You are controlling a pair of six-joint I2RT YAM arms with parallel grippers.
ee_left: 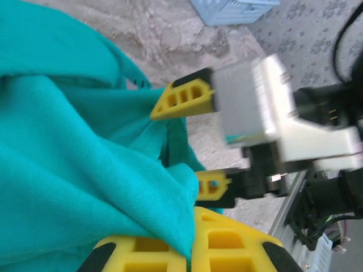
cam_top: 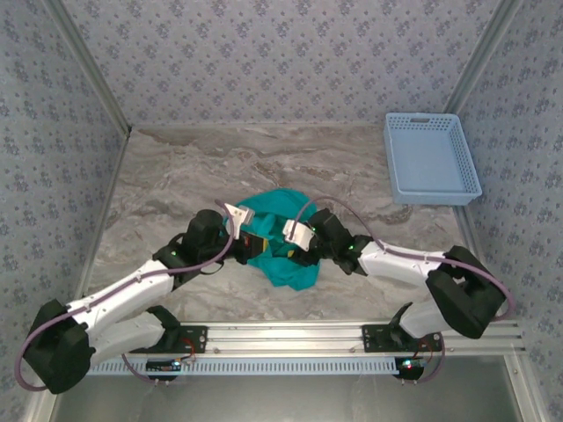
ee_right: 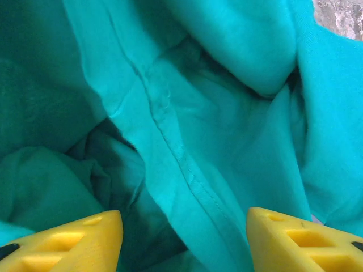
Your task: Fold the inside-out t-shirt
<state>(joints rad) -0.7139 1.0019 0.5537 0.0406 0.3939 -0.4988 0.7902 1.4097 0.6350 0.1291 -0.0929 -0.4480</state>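
Note:
The inside-out t-shirt (cam_top: 278,207) lies crumpled in a teal-green heap at the middle of the marble-patterned table (cam_top: 176,176). My left gripper (cam_top: 256,243) sits at the heap's left side. In the left wrist view its yellow fingers (ee_left: 238,249) are shut on a fold of the t-shirt (ee_left: 85,170), pinched at the gripper (ee_left: 195,252). My right gripper (cam_top: 295,250) is at the heap's right side, open, also seen as the right gripper (ee_left: 198,144) from the left wrist. Its fingertips (ee_right: 74,241) stand wide apart over a stitched seam of the t-shirt (ee_right: 181,158), the gripper (ee_right: 184,241) holding nothing.
A light blue plastic basket (cam_top: 431,158) stands at the back right of the table, its corner the basket (ee_left: 232,8) in the left wrist view. Patterned walls close in the left, back and right. A metal rail (cam_top: 290,338) runs along the near edge.

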